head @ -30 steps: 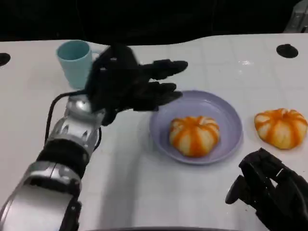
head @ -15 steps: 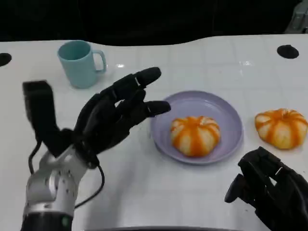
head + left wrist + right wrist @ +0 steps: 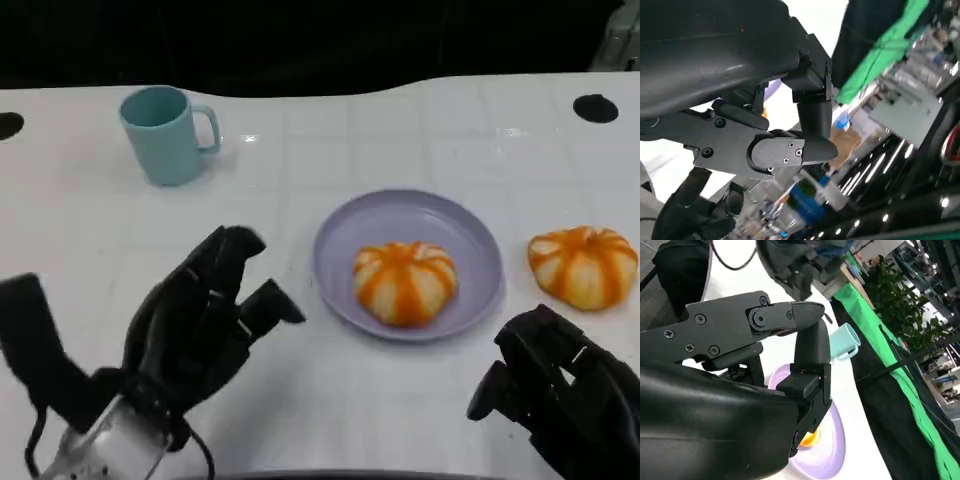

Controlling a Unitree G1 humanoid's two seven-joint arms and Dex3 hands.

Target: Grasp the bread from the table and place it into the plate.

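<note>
**A:** Left hand has pulled back from the plate toward the robot over the last second. It was up beside the rim, now it hovers over the near left of the table. Fingers loosely curled, holding nothing, touching nothing.

**B:** So you read that as a release done?

**A:** Looks like it. One bread lies in the plate, right of centre, well apart from that hand. You've got a retreat, not a reach.

**B:** And further right?

**A:** Second bread is on the table just outside the plate, untouched. Right hand is low at the near right edge, hasn't moved, fingers curled in, nothing in them.

**B:** Cup?

**A:** Teal cup at the far left, upright, out of your way.
</note>
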